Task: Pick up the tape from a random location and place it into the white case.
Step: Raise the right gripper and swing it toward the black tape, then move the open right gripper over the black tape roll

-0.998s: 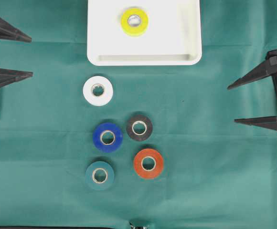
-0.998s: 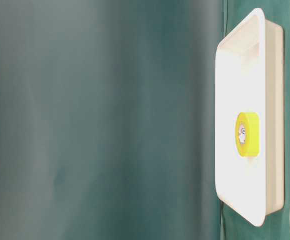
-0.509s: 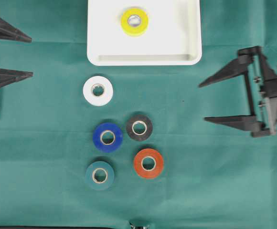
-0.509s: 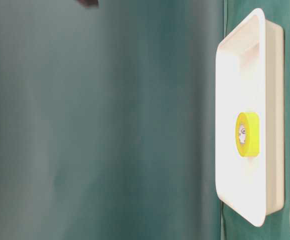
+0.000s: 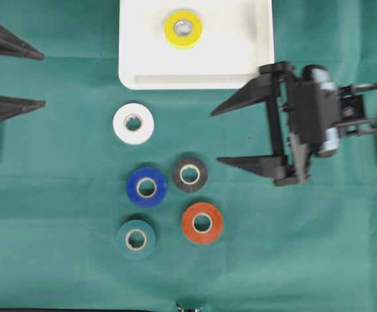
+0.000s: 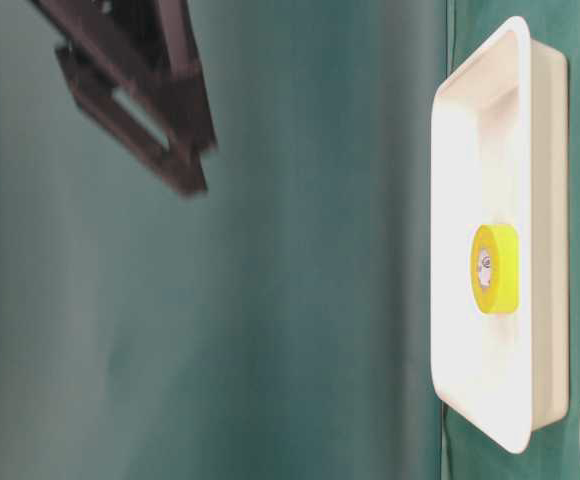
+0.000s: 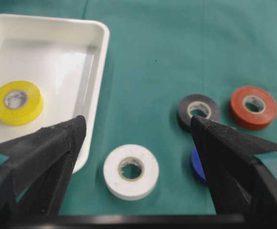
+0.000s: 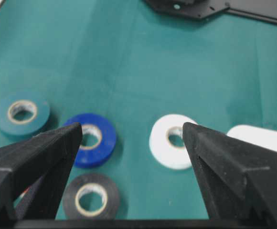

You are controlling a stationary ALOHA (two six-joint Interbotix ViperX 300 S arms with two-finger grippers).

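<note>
Leftmost in the overhead view, the left tool [image 5: 13,75] sits at the left edge of the counter [image 5: 58,260], which is draped in green cloth; its two dark fingers are spread wide and hold nothing.

Next comes the cluster of tape rolls, all lying flat on the cloth in the middle of the counter. The white tape [image 5: 133,123] lies nearest the white case, just in front of its left front corner. Toward the front edge sit the blue tape [image 5: 146,187] and, beyond it, the teal tape [image 5: 135,239], the roll closest to the front edge. Just right of the blue one is the black tape [image 5: 190,173], with the red tape [image 5: 202,223] in front of it. The rolls sit near each other, but none appears to touch.

At the far edge of the counter, middle, rests the white case [image 5: 253,65], a shallow tray with a raised rim. Inside it, toward its far side, lies the yellow tape [image 5: 182,29], flat on the case floor.

Right of the rolls, the right tool [image 5: 214,136] reaches in from the right edge, its fingers pointing left and spread as wide as they go, empty. Its fingertips are level with the gap between the case's front rim and the black tape, clear of both.
</note>
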